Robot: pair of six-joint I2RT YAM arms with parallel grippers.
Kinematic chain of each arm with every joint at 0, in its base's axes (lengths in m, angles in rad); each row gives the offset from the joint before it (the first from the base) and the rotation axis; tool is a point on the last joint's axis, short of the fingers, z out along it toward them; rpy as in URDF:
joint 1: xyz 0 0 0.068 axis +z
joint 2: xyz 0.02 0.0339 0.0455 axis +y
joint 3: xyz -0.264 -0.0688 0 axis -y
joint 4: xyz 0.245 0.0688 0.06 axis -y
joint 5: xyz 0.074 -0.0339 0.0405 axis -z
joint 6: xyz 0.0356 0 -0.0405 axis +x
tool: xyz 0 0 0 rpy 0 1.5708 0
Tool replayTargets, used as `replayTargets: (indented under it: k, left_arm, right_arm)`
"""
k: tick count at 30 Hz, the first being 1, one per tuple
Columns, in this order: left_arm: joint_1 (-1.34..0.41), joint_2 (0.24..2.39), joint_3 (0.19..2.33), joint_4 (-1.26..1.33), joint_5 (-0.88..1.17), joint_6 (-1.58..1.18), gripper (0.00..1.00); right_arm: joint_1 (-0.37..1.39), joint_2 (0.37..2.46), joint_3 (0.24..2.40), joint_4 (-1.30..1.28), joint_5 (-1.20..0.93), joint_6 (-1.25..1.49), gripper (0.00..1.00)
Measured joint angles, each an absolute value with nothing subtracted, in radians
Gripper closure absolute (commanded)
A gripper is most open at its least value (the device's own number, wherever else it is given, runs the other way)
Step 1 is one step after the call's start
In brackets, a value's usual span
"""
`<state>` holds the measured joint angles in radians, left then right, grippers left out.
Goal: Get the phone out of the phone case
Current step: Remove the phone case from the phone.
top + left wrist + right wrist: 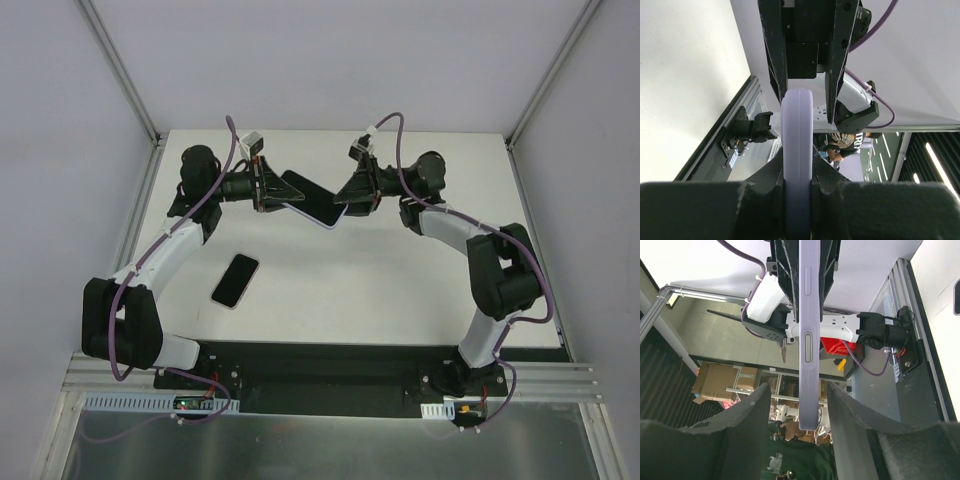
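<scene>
Left hand (799, 182) clamps lilac phone case (798, 125); right hand (799, 397) straddles it, jaws apart.

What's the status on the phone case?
Left gripper shut on lavender phone case, airborne. Right gripper open, jaws straddling its other end. Black phone lies on table, apart.

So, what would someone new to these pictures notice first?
The lavender phone case, held in the air between the two arms above the table's far part. The left gripper is shut on one end; the right gripper's jaws stand open around the other. A dark phone lies flat on the table near the left arm.
</scene>
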<state>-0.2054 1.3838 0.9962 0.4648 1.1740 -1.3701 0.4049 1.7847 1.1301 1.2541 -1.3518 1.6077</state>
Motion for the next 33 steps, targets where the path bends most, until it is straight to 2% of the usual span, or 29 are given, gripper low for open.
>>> replayTargets:
  k: [1,3,7,8,14,15,18,19,27,33]
  left_arm:
    - [-0.205,1.384,0.999,0.464,1.174,-1.367,1.00]
    - [-0.205,1.385,1.003,0.463,1.174,-1.364,1.00]
    - [-0.205,1.385,1.013,0.455,1.178,-1.356,1.00]
    - [-0.205,1.385,1.017,0.454,1.178,-1.357,1.00]
    - [-0.205,1.384,1.026,0.426,1.179,-1.344,1.00]
    - [-0.205,1.384,1.026,0.418,1.179,-1.341,0.87]
    - [-0.205,1.384,1.026,0.399,1.174,-1.324,0.62]
    - [-0.205,1.384,1.026,0.399,1.168,-1.323,0.50]
    - [-0.205,1.325,0.976,0.398,1.036,-1.319,0.49]
    - [-0.205,1.239,0.918,0.406,0.941,-1.326,0.49]
  right_arm:
    - [0.409,1.785,1.129,1.254,-1.353,1.609,0.51]
    - [0.416,1.785,1.128,1.261,-1.354,1.612,0.64]
    - [0.426,1.785,1.128,1.273,-1.360,1.616,0.94]
    - [0.427,1.785,1.127,1.272,-1.363,1.615,0.98]
    - [0.431,1.785,1.111,1.280,-1.358,1.615,0.99]
    - [0.431,1.785,1.102,1.281,-1.351,1.615,0.99]
    - [0.435,1.781,1.062,1.293,-1.312,1.613,0.98]
    - [0.438,1.777,1.043,1.295,-1.285,1.613,0.99]
    - [0.460,1.738,0.933,1.285,-1.116,1.580,0.99]
    - [0.458,1.636,0.870,1.174,-1.015,1.413,0.99]
